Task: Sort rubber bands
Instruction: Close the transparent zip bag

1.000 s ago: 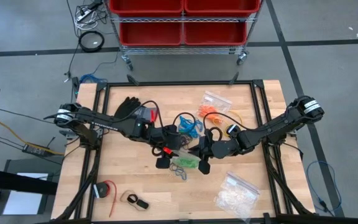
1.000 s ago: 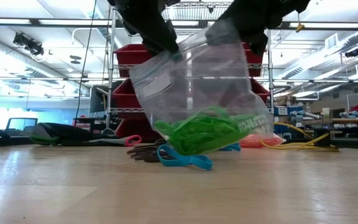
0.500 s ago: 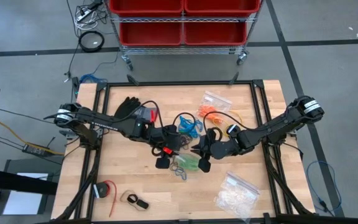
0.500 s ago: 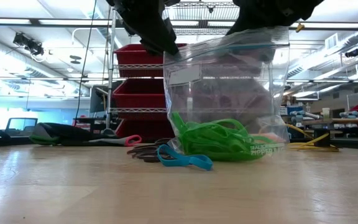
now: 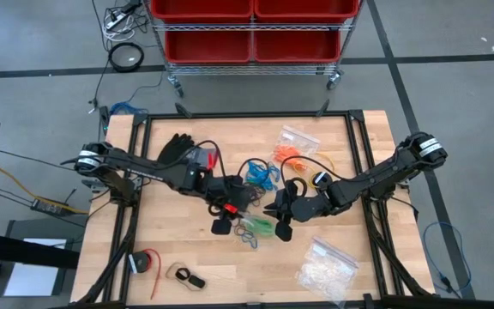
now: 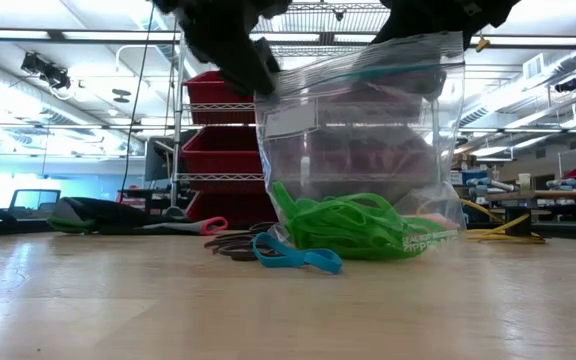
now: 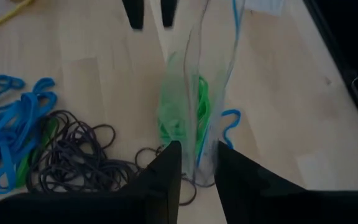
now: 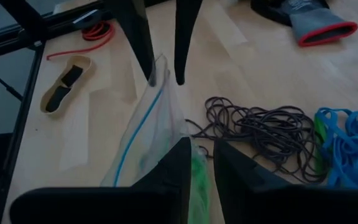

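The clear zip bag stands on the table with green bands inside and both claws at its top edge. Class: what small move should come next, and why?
Probably spread the bag's mouth. The left claw and right claw are each part open at its top edge while it stands upright over the green bands, and its mouth looks narrow in the wrist views.

**Two dark arms, pale bands at the shoulders**

Both arms are mostly black, built of slim jointed segments. The left arm (image 5: pixel 144 170) carries a white-and-silver ring at its outer end; the right arm (image 5: pixel 376 178) wears a matching ring. A small red patch marks the left gripper (image 5: pixel 227 209), while a pale round spot sits just behind the right gripper (image 5: pixel 281 209). Up close, the left fingers (image 7: pixel 166 180) and right fingers (image 8: pixel 173 174) are flat, matte black blades with squared tips.
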`<act>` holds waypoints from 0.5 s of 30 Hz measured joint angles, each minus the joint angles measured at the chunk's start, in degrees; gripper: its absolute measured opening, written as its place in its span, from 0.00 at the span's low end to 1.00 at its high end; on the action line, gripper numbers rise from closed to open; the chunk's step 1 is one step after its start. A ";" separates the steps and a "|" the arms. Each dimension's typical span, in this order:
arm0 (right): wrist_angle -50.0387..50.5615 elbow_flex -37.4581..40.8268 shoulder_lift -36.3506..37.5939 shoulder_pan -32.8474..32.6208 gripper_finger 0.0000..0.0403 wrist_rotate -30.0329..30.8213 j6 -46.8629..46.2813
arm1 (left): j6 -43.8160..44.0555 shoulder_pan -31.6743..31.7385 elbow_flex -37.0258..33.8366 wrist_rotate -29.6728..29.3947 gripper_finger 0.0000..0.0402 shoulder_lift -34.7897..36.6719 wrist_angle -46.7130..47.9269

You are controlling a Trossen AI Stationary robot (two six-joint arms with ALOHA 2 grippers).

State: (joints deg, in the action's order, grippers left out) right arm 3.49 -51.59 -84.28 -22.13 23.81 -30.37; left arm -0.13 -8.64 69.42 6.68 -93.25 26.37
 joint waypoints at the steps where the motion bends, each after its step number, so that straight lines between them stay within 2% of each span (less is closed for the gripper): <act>1: 0.02 -0.02 -0.01 0.00 0.14 0.02 0.00 | -0.27 0.00 -0.56 0.00 0.24 0.00 -0.25; 8: 0.05 0.00 0.01 0.00 0.14 0.04 0.22 | -1.10 0.00 -3.82 -0.13 0.24 0.00 -4.42; 15: 1.61 0.00 0.01 -0.11 0.14 0.07 -0.14 | -1.38 0.00 -4.03 -0.17 0.24 -0.02 -7.56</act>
State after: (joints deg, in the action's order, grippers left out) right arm 5.09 -51.59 -84.27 -22.24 23.88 -30.51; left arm -1.51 -8.64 65.39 6.50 -93.27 18.81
